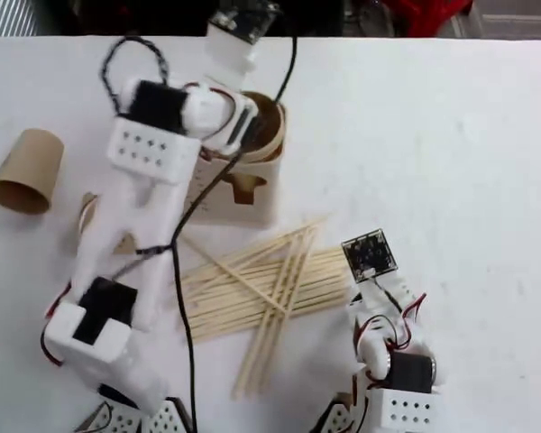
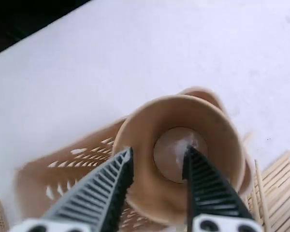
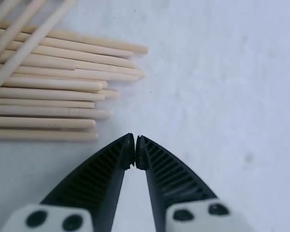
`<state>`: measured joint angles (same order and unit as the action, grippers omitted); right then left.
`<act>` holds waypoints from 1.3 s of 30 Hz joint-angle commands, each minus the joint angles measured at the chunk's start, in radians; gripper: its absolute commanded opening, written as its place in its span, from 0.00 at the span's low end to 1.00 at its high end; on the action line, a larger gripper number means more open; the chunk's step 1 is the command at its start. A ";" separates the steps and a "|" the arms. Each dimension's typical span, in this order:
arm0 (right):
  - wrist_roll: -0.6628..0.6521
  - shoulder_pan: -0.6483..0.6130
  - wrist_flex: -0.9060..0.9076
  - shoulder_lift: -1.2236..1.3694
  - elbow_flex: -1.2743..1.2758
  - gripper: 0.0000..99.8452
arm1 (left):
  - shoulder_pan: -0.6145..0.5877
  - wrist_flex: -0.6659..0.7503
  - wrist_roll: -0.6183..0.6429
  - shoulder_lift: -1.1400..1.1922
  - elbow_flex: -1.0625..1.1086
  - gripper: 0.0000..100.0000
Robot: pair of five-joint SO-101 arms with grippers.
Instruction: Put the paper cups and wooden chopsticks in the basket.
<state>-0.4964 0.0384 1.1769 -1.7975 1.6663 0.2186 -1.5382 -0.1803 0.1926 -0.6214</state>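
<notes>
While my left gripper point(image 2: 158, 152) hangs parted astride the rim of a paper cup point(image 2: 210, 125) at the basket point(image 1: 252, 203), my right gripper point(image 3: 135, 142) sits pinched closed, empty, just beside the chopsticks point(image 3: 48, 104). Open table point(image 1: 469, 162) lies rightward, and a second cup point(image 1: 25, 171) lies near the left edge.

Cups point(image 1: 22, 171): two clear, possible third half hidden at left. Basket point(image 1: 243, 194): one. Chopsticks point(image 1: 261, 284): one pile, uncountable.

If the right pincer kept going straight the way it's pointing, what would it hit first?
Most likely the bare table, just ahead of the shut right pincer. The chopsticks lie close beside that line, so it might graze their ends; depth is unclear.
</notes>
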 commanded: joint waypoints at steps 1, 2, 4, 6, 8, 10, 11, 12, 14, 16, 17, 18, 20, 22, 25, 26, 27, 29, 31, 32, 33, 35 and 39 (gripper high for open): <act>-0.008 -0.008 -0.021 -0.005 0.003 0.02 | -0.021 -0.160 0.002 -0.099 -0.287 0.19; -0.008 -0.008 -0.021 -0.005 0.003 0.02 | -0.033 -0.187 0.002 -0.110 -0.348 0.19; -0.008 -0.008 -0.021 -0.005 0.003 0.02 | -0.070 -0.227 0.003 -0.130 -0.454 0.19; -0.008 -0.008 -0.021 -0.005 0.003 0.02 | -0.156 -0.252 0.011 -0.151 -0.519 0.19; -0.008 -0.008 -0.021 -0.005 0.003 0.02 | -0.282 -0.252 0.048 -0.189 -0.494 0.19; -0.008 -0.008 -0.021 -0.005 0.003 0.02 | -0.433 -0.252 0.106 -0.237 -0.416 0.19; -0.008 -0.008 -0.021 -0.005 0.003 0.02 | -0.509 -0.252 0.123 -0.263 -0.365 0.19; -0.008 -0.008 -0.021 -0.005 0.003 0.02 | -0.576 -0.252 0.121 -0.292 -0.308 0.19; -0.008 -0.008 -0.021 -0.005 0.003 0.02 | -0.707 -0.252 0.106 -0.355 -0.163 0.19; -0.008 -0.008 -0.021 -0.005 0.003 0.02 | -0.809 -0.249 0.075 -0.426 0.020 0.19; -0.008 -0.008 -0.021 -0.005 0.003 0.02 | -0.846 -0.238 0.051 -0.455 0.124 0.19; -0.008 -0.008 -0.021 -0.005 0.003 0.02 | -0.874 -0.210 0.017 -0.484 0.232 0.20; -0.008 -0.008 -0.021 -0.005 0.003 0.02 | -0.912 -0.106 -0.037 -0.535 0.470 0.24; -0.008 -0.008 -0.021 -0.005 0.003 0.02 | -0.940 0.040 -0.052 -0.567 0.692 0.31; -0.008 -0.008 -0.021 -0.004 0.003 0.02 | -0.949 0.253 -0.055 -0.591 0.965 0.33; -0.008 -0.008 -0.021 -0.004 0.003 0.02 | -0.949 0.318 -0.055 -0.591 1.034 0.33; -0.008 -0.008 -0.019 -0.004 0.003 0.02 | -0.954 0.381 -0.052 -0.591 1.091 0.32; -0.008 -0.008 -0.019 -0.004 0.003 0.02 | -0.970 0.499 -0.049 -0.590 1.183 0.32; -0.008 -0.008 -0.019 -0.004 0.003 0.02 | -0.984 0.577 -0.048 -0.590 1.241 0.32; -0.008 -0.008 -0.019 -0.004 0.005 0.02 | -0.986 0.609 -0.048 -0.590 1.266 0.32; -0.008 -0.008 -0.019 -0.004 0.005 0.02 | -0.987 0.635 -0.048 -0.588 1.286 0.32; -0.008 -0.008 -0.019 -0.004 0.005 0.02 | -0.987 0.700 -0.048 -0.588 1.313 0.32; -0.008 -0.008 -0.019 -0.004 0.005 0.02 | -0.986 0.858 -0.015 -0.587 1.361 0.32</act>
<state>-0.4964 0.0384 1.1769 -1.7975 1.6663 -0.7587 -0.8355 -0.2232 -0.3552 0.7150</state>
